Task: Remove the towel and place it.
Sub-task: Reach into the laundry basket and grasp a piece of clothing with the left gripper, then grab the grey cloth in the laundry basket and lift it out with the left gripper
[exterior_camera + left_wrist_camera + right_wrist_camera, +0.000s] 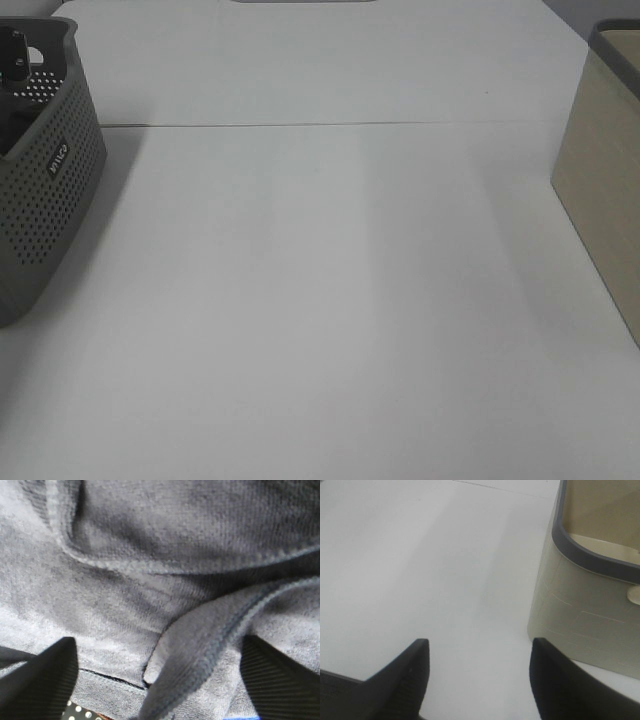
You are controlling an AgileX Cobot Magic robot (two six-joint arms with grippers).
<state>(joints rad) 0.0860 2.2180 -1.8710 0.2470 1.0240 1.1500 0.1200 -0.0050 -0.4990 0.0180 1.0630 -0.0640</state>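
Towel: charcoal terry, bunched in folds inside the grey perforated basket, judging by the dotted wall showing beneath it. Left tool: jaws wide, straddling a raised hem fold, gripping nothing yet, apparently set to pinch it. Right tool: spread, empty, above bare counter well apart from the basket, probably kept clear.

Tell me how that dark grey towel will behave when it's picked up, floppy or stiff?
Probably floppy: the towel lies in soft folds, its hem curling over, so it should drape and trail below the grip. Its fuzzy pile looks unlikely to slip. The left hand straddles a raised fold, so a pinch may catch just that layer.
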